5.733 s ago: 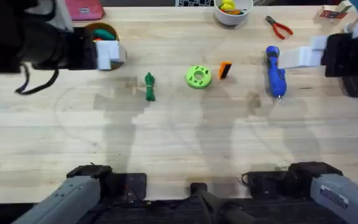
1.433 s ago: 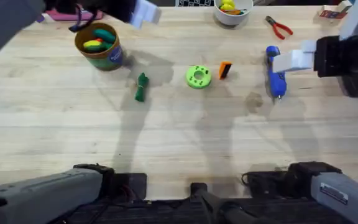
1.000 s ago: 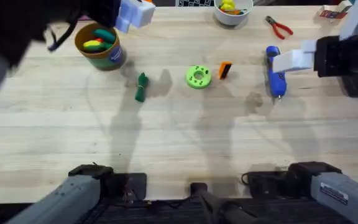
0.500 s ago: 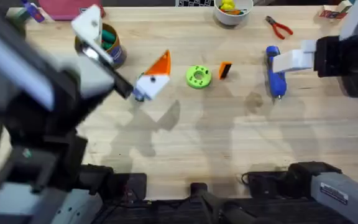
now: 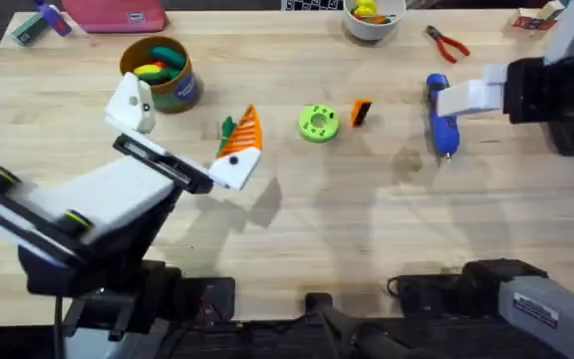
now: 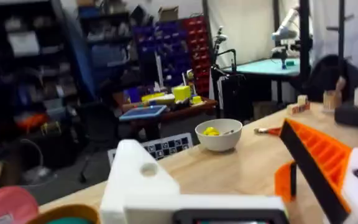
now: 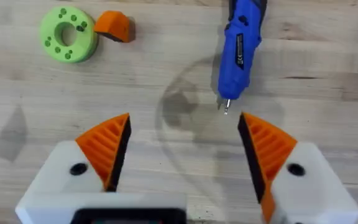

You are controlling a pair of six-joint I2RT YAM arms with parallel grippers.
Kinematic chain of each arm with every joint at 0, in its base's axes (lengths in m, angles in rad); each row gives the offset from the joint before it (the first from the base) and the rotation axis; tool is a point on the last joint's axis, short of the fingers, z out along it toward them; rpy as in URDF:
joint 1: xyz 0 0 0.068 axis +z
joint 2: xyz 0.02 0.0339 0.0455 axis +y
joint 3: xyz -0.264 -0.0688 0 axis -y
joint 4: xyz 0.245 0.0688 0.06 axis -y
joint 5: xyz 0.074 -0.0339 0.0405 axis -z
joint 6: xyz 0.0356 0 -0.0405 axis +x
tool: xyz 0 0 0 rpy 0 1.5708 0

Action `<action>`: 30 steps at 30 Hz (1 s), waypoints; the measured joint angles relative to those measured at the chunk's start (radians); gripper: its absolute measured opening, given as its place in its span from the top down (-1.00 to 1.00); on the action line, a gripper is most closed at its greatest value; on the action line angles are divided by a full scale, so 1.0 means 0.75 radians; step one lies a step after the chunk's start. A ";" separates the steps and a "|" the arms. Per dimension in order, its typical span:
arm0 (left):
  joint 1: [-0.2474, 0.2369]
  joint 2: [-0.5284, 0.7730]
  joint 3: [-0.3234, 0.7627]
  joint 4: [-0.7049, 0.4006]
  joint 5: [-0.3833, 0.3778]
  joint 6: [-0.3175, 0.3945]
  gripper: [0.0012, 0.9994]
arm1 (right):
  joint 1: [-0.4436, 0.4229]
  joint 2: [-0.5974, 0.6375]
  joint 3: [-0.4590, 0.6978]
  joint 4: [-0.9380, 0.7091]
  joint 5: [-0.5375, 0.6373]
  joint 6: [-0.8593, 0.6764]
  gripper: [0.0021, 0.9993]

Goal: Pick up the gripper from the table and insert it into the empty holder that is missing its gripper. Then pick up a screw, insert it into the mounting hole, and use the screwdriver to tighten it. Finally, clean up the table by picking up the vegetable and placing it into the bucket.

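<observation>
Both tools stand with their fingers apart, holding nothing. On the left tool (image 5: pixel 182 140), one finger has an orange ribbed pad (image 5: pixel 246 128). The other finger is a bare white holder (image 5: pixel 132 101) with a small dark hole in it. This tool is just beside the green ring (image 5: pixel 318 123), on the ring's left. The right tool (image 7: pixel 184 152) hangs over the tabletop (image 5: pixel 367 229) with both orange pads on.

The loose gripper (image 5: pixel 362 112) is a small orange wedge with a black side. It lies just beside the green ring, on the ring's right, not touching it.

The blue screwdriver (image 5: pixel 440 115) lies flat, farther right of the ring, past the orange wedge. Its long side runs from the far edge of the tabletop toward the near edge. Its thin tip (image 5: pixel 447 155) points toward the near edge.

The small dark-green vegetable (image 5: pixel 227 128) lies left of the ring. The left tool hides most of it, so I cannot tell which way it points.

The bucket (image 5: pixel 159 74) stands farther left of the ring and a bit farther back, with toys inside.
</observation>
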 joint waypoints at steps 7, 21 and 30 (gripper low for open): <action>0.080 -0.044 0.000 -0.033 -0.048 -0.257 -0.97 | 0.000 0.000 0.000 0.000 0.000 0.000 -0.99; 0.101 -0.301 0.000 -0.560 -0.047 -0.349 -0.97 | 0.000 0.000 0.000 0.000 0.000 0.000 -0.99; 0.087 -0.301 0.000 -0.715 0.131 -0.292 -0.97 | 0.000 0.000 0.000 0.000 0.000 0.000 -0.99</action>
